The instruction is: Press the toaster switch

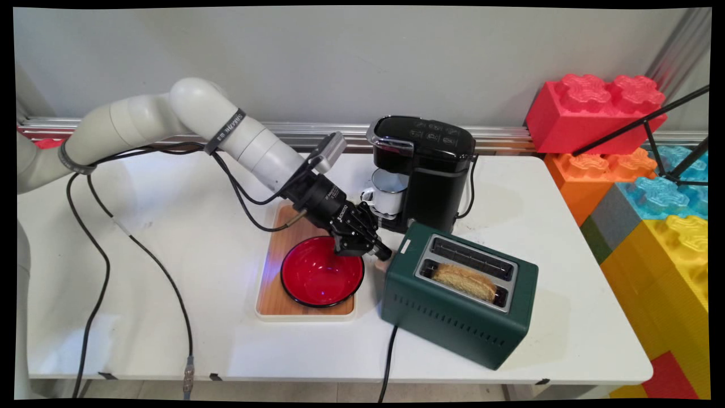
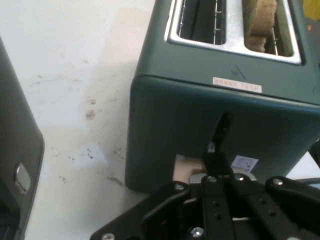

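The gripper (image 1: 380,252) is reaching down to the narrow end of the dark green toaster (image 1: 453,317), which is sitting on the white table (image 1: 170,255) at about 4 o'clock from the claw. In the hand view the claw (image 2: 216,162) is showing its two fingers drawn together with no gap between them, their tips lying against the toaster (image 2: 180,125) at the foot of the lever slot. The tan lever knob (image 2: 187,167) is peeking out just beside them (whether they are pinching it I cannot tell). A slice of bread (image 1: 465,281) is standing in the nearer slot.

Crowding the claw, a red bowl (image 1: 320,272) is sitting on a wooden tray (image 1: 272,303) at its 8 o'clock. A black coffee machine (image 1: 430,170) holding a white mug (image 1: 388,192) is standing close at 1 o'clock. Big coloured toy blocks (image 1: 595,113) are stacking up beyond the table at 2 o'clock.
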Tool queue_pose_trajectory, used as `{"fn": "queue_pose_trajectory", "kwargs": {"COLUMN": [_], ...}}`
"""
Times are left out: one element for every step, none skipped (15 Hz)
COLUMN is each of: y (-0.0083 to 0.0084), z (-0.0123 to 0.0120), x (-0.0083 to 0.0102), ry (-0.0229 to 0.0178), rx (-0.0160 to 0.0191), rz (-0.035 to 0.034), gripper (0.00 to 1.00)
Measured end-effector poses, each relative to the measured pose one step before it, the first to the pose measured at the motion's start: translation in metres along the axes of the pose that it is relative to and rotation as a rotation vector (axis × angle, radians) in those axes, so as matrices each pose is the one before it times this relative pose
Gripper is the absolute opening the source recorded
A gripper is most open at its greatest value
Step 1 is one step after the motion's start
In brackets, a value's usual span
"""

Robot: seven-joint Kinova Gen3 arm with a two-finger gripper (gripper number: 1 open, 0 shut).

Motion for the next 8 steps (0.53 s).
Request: {"fn": "queue_pose_trajectory", "kwargs": {"y": [-0.00013, -0.00003, 0.00004, 0.00006, 0.00006, -0.00002, 0.00001, 0.0], "z": [0.00064, 0.0004, 0.0003, 0.00045, 0.00018, 0.00016, 0.00006, -0.00011], "x": [-0.00042, -0.00036, -0.00029, -0.00035, -0.0003, -0.0002, -0.00019, -0.00026], "ry": [-0.00118, -0.00083, -0.00088, -0.00113, -0.00066, -0.00076, -0.00073, -0.00104], "rx": [0.00013, 0.00004, -0.00025, -0.00024, 0.00013, 0.00037, 0.0003, 0.00063], "rz": [-0.00109, -0.00089, -0.00058, -0.00091, -0.0008, -0.00071, -0.00055, -0.00063], "gripper": [0.0, 0.0, 0.0, 0.0, 0.0, 0.0, 0.0, 0.0]}}
